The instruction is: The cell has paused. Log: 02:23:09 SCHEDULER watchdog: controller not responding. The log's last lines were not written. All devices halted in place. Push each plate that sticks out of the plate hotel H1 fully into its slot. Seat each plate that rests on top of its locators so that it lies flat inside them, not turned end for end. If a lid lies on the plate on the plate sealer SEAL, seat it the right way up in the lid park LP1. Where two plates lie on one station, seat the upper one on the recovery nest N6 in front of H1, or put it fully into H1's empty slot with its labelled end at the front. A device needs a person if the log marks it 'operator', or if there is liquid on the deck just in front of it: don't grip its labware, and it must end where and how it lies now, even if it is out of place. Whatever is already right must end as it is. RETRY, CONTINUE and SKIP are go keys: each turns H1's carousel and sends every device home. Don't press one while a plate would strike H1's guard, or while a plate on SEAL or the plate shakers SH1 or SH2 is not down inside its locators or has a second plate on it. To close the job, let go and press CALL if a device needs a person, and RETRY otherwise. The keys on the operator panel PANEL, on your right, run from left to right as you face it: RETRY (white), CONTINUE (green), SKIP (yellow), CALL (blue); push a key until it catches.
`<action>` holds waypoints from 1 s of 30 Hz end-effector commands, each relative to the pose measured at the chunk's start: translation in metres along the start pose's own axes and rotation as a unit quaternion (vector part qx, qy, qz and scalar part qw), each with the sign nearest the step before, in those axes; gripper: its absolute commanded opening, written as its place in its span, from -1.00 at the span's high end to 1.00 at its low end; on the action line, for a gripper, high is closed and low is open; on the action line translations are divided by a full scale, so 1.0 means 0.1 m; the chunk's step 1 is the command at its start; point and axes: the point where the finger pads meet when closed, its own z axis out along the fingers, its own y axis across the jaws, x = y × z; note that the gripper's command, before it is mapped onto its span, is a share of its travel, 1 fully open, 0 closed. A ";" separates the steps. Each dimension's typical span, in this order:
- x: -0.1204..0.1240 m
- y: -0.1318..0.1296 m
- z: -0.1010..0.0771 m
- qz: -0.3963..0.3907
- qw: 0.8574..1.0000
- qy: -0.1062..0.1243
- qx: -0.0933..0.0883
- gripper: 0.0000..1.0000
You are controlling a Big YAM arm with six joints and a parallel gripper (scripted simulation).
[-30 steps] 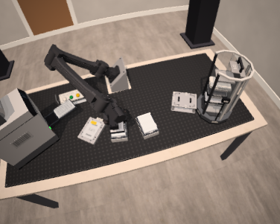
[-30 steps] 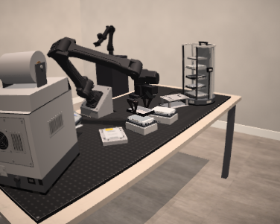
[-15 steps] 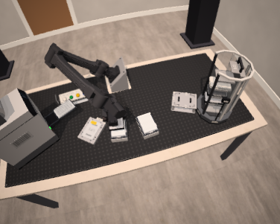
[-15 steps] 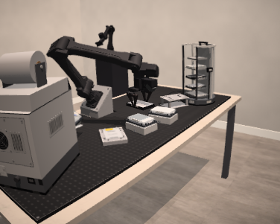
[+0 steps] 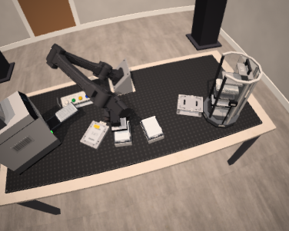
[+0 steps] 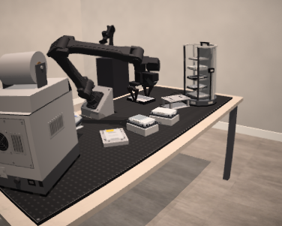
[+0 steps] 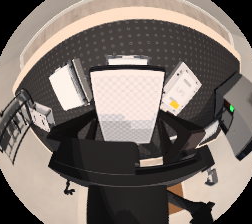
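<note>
My gripper (image 5: 120, 123) is shut on a pale plate (image 7: 125, 100) and grips it across its width. It holds the plate level a little above the deck, as the exterior view (image 6: 141, 98) shows. Just below and in front stands a shaker with a plate on it (image 5: 123, 137), also in the exterior view (image 6: 142, 124). A second shaker with a plate (image 5: 151, 129) stands to its right. The recovery nest (image 5: 190, 104) stands empty in front of the plate hotel (image 5: 232, 93).
A white station with a yellow label (image 5: 94, 133) lies left of the shakers. The sealer (image 5: 17, 137) stands at the left with a plate on its tray (image 5: 66, 112). The key panel (image 5: 78, 99) sits behind it, next to the arm's base (image 5: 122, 80).
</note>
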 end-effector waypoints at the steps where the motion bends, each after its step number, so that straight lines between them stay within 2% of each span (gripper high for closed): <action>1: -0.16 -0.01 -0.36 0.019 0.999 -0.026 -0.012 -0.68; 25: -0.13 0.02 -0.92 0.015 1.000 -0.022 -0.011 -0.68; 30: -0.12 0.04 -0.98 0.013 1.000 -0.020 -0.010 -0.68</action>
